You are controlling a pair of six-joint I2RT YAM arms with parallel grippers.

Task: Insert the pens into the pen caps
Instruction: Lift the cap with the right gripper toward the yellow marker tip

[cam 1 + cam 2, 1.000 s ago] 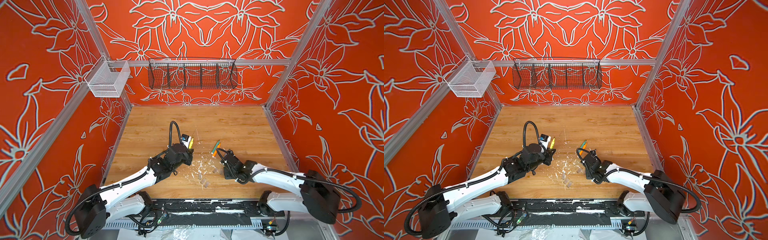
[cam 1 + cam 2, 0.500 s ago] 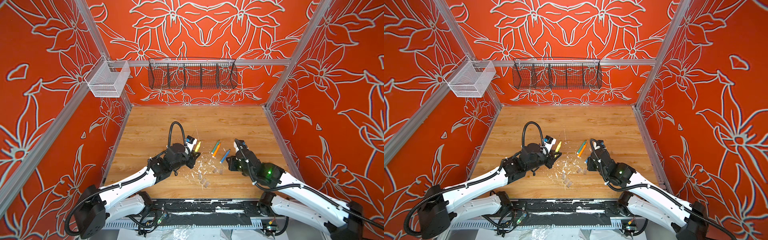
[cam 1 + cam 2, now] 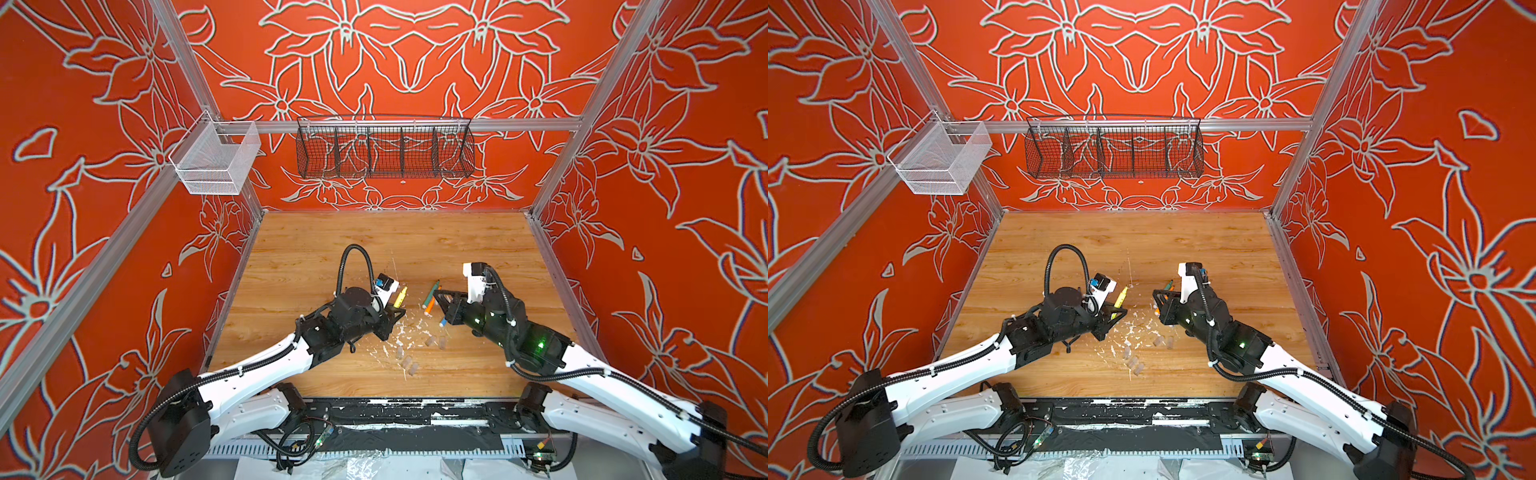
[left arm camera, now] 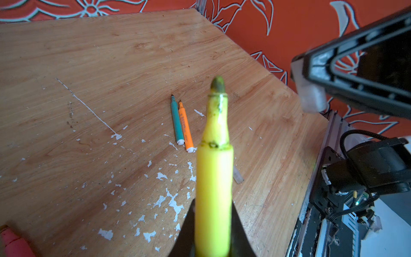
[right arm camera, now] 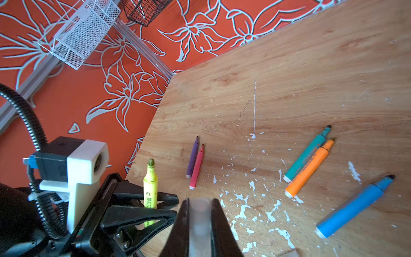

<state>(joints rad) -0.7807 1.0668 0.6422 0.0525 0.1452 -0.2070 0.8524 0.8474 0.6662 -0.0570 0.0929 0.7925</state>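
On the left of the wooden table [image 3: 332, 232], the left gripper [image 3: 394, 315] is clenched on the lower barrel of the yellow pen [image 3: 401, 296]. The pen sticks out beyond the fingers [image 4: 239, 231] with its bare, darkened tip pointing up and away from the arm, clear of the table. The right wrist view shows the purple pen [image 5: 193, 156] and the pink pen [image 5: 197, 166] lying side by side on the table just beyond that gripper, touching along their length, with their tips pointing the same way. In the middle, white flecks [image 3: 401, 332] are scattered over the wood. Five loose caps [image 3: 431, 340] lie among and just in front of them, two close together and three in a short row nearer the front edge. Further right, the green pen [image 3: 431, 293] and the orange pen [image 3: 432, 305] lie touching, side by side, and the blue pen [image 5: 355, 204] lies near them but apart, also uncapped. On the right, the right gripper [image 3: 439, 300] hangs over these pens, its jaws pinched on a clear cap [image 5: 200, 213] held above the table. It faces the left gripper, and the cap and the yellow pen's tip are apart.
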